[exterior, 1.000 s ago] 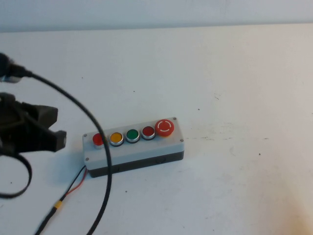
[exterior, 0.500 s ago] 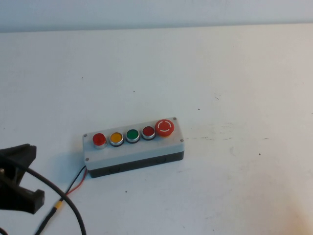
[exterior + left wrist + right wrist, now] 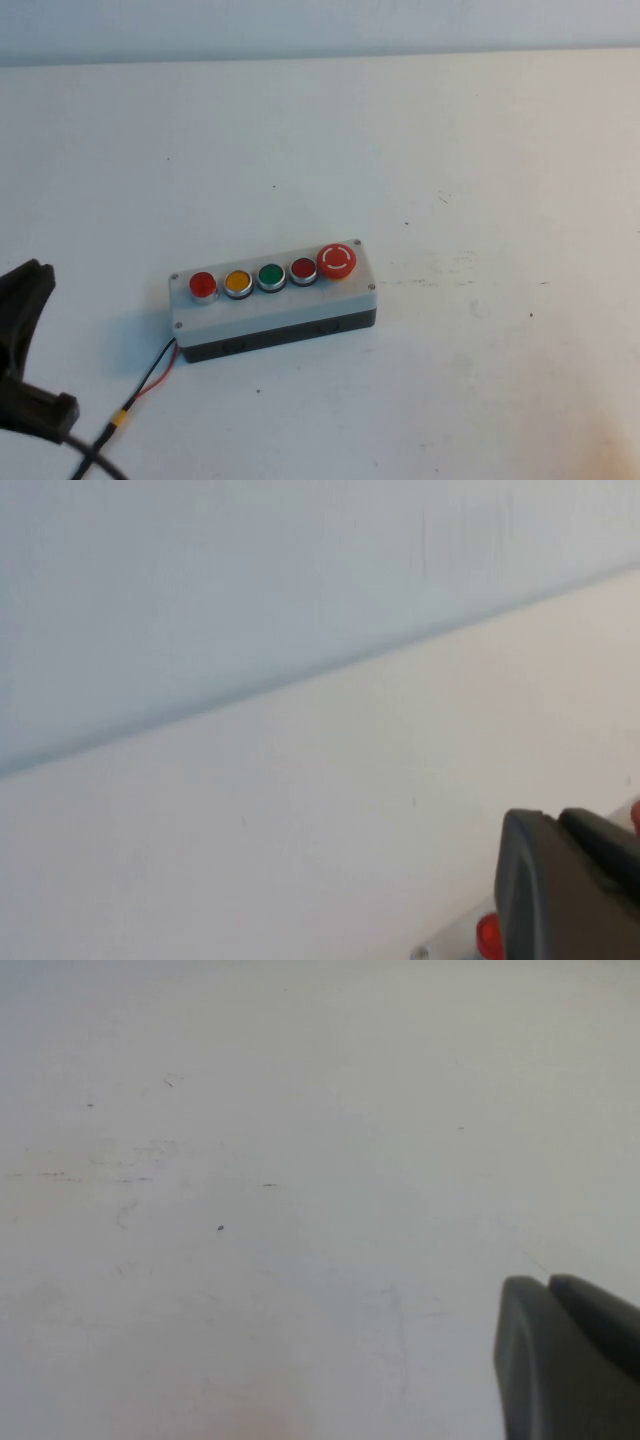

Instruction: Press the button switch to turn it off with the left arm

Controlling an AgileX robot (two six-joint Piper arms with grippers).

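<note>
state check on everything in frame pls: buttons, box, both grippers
button switch: unpressed, nothing touching it
yellow button: untouched
green button: untouched
darker red button: untouched
mushroom stop button: raised, untouched
grey box: flat on table, wired
left gripper: shut, left of box
right gripper: shut, above bare table

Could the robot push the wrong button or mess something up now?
Maybe. The button switch sits right beside the yellow button, so a slightly off press could hit that one instead. The left gripper is off to the box's left, well above the red and black wires, and is unlikely to snag them and drag the grey box. The box looks loose on the table, so a sideways push could slide it. The right gripper shows only in its own wrist view, above bare table.
</note>
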